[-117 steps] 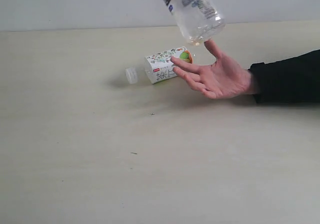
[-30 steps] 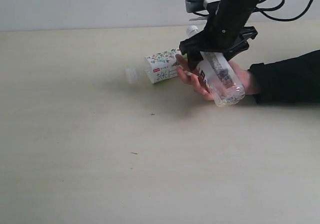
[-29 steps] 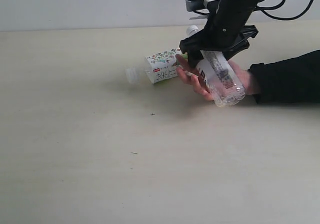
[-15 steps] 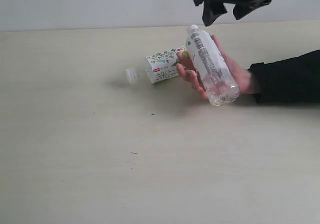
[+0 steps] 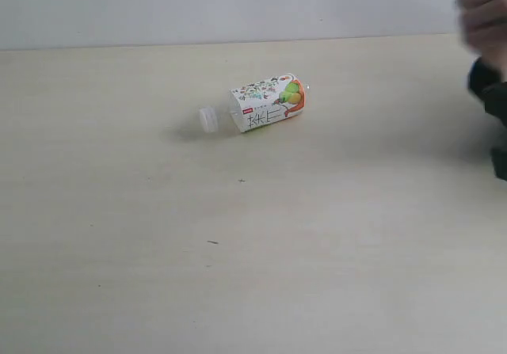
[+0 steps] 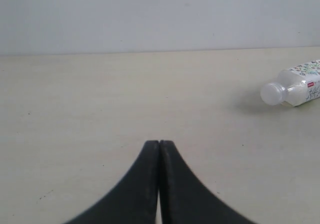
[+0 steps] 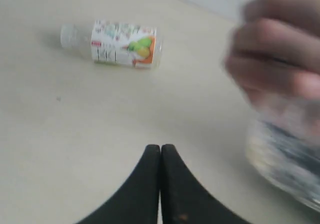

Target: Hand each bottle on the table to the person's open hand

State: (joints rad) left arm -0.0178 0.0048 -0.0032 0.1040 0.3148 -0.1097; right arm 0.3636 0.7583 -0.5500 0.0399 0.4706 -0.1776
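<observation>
Lying on its side on the pale beige wood-grain table (image 5: 119, 275), cap toward the exterior view's left: small clear plastic bottle with white green-orange fruit label (image 5: 265, 104). Fingertips pressed together, grasping nothing: black left gripper (image 6: 159, 151) and black right gripper (image 7: 160, 154). Near the right gripper, blurred: bare light-skinned hand (image 7: 280, 48) with another clear bottle (image 7: 282, 159) under its fingers.

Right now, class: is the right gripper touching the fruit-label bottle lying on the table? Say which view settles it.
Apart. The right wrist view shows the shut right gripper short of the fruit-label bottle, with bare table between them.
</observation>
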